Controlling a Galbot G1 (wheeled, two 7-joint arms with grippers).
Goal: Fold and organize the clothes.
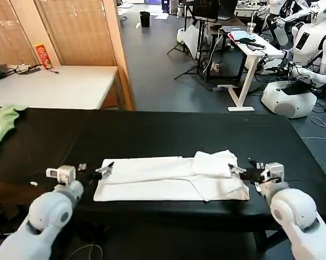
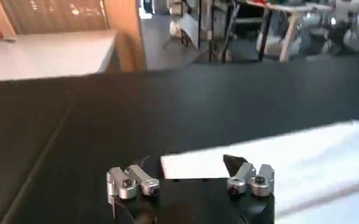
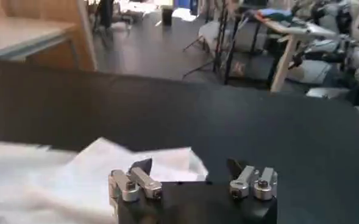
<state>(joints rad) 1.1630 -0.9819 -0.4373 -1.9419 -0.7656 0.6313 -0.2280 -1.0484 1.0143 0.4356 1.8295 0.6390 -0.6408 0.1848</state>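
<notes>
Head view, near to far: left gripper point(image 1: 104, 169) at left end of white T-shirt point(image 1: 163, 179), right gripper point(image 1: 241, 171) at right end by bunched-up flap. Shirt lies as long folded strip on near part of black table point(image 1: 168, 132). Left wrist view: fingers spread, shirt corner between them (not pinched yet). Right one spread too, over lumpy edge. Risk imo: grabbing only top layer, so fold slides apart, or uneven pull skews strip. Green garment point(image 1: 0, 123) far left, well apart.
</notes>
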